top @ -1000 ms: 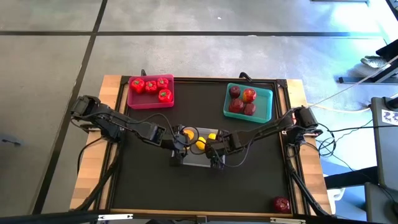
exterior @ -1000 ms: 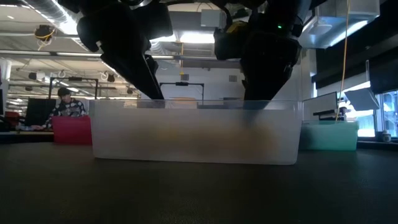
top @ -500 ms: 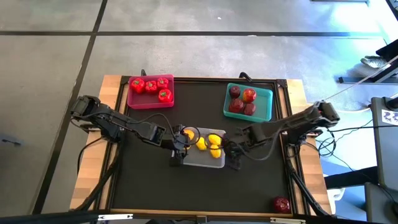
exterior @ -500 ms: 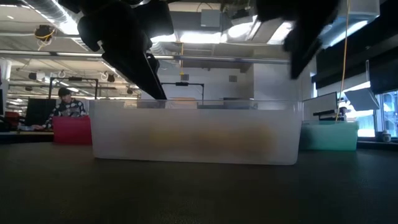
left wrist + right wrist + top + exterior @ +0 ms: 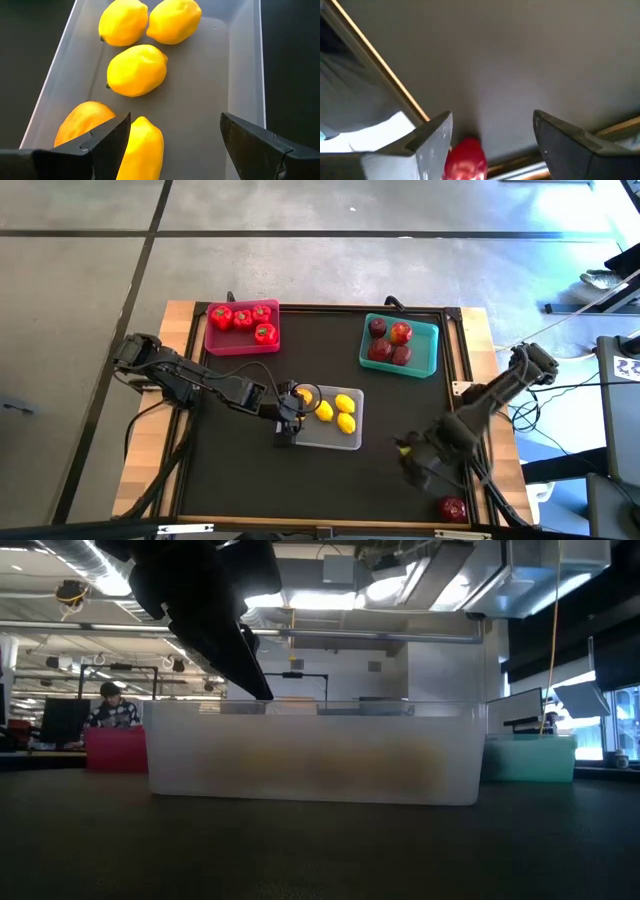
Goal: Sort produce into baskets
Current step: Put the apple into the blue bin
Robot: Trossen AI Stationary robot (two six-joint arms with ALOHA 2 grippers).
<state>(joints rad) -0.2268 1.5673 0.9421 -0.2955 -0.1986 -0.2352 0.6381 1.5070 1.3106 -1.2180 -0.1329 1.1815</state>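
High view: right gripper open near stray apple. Looks light, hard, round — pinch across middle. Left gripper open over lemons.

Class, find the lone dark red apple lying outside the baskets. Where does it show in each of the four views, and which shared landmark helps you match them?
High view: apple at the table's near right corner.
Low view: not in it.
Left wrist view: not in it.
Right wrist view: apple between the right gripper's open fingers, farther off.
Shared landmark: the table's wooden edge.
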